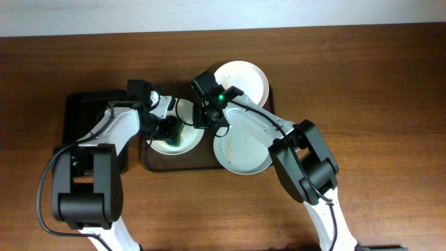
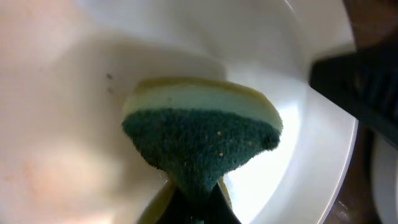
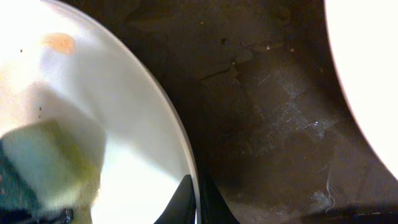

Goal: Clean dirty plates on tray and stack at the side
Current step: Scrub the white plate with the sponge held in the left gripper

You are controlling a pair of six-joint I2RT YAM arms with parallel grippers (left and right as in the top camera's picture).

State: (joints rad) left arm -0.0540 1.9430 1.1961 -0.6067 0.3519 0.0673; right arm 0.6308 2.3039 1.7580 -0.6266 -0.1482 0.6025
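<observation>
Surface: a dark wooden table [image 1: 390,104], with a pale strip beyond its far edge.
Left gripper [image 1: 168,130]: the fingers are closed tight on a sponge [image 2: 199,134] (yellow foam behind, green scouring side toward the wrist camera), which bulges out above them.
Sponge position: it lies inside the held plate [image 2: 68,124], on the white inner surface.
Right gripper [image 3: 198,200]: its two fingers are pinched together on the rim of this plate, one finger inside the rim and one outside.
Held plate: white, on the left part of the brown tray [image 3: 267,112]. A small orange-brown smudge shows on its inner surface. I cannot tell whether it is lifted from the tray floor.
Far plate [image 1: 244,78]: white, at the back right corner of the tray, reaching over the rim.
Near plate [image 1: 240,150]: at the front right, with faint brown marks, partly under the right arm.
Brown tray: in the middle of the table, its bare floor scratched and stained between the plates.
Black tray [image 1: 83,115]: just left of the brown tray, partly hidden by the left arm.
</observation>
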